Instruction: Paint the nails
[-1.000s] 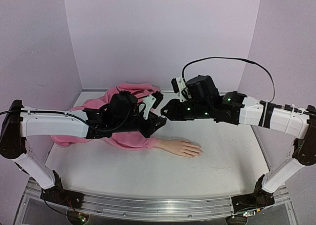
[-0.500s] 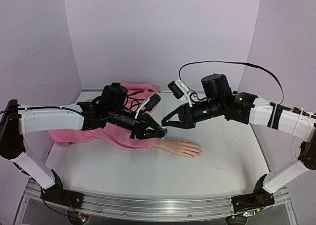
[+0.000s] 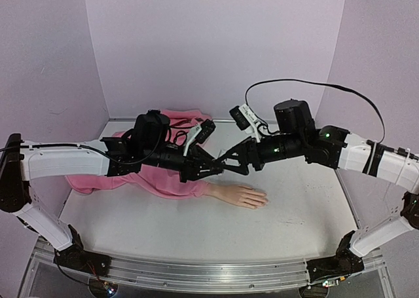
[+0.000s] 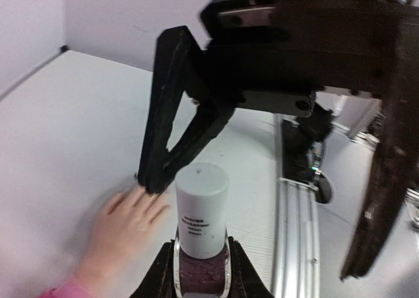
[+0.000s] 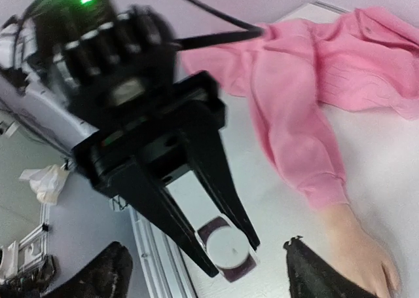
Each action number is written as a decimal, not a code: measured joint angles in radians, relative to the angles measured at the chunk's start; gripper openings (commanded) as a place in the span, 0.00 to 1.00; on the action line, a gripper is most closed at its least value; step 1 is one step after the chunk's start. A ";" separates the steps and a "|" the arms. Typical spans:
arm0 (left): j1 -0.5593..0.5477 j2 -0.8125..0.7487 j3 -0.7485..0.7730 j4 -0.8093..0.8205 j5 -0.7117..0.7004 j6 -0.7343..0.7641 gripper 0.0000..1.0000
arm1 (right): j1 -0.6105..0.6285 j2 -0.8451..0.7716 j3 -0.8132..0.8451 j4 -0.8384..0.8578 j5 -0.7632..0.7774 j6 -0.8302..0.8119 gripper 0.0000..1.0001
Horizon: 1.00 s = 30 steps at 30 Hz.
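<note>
gripping the polish bottle (image 4: 200, 227), the left tool (image 3: 213, 170) faces the right tool (image 3: 228, 164) (spread wide, empty).

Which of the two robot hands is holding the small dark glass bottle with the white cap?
The left hand: it is shut on the small dark bottle with the white cap. The right hand is wide open, gripping nothing.

polish bottle (image 4: 201, 232), cap print unreadable
</note>
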 measured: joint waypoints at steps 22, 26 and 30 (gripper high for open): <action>-0.085 0.056 -0.003 0.001 -0.620 0.029 0.00 | 0.050 0.124 0.121 -0.073 0.502 0.341 0.58; -0.089 0.057 -0.003 0.001 -0.627 0.029 0.00 | 0.058 0.156 0.150 -0.077 0.516 0.344 0.42; -0.091 0.059 -0.002 0.001 -0.629 0.027 0.00 | 0.058 0.195 0.179 -0.073 0.508 0.349 0.37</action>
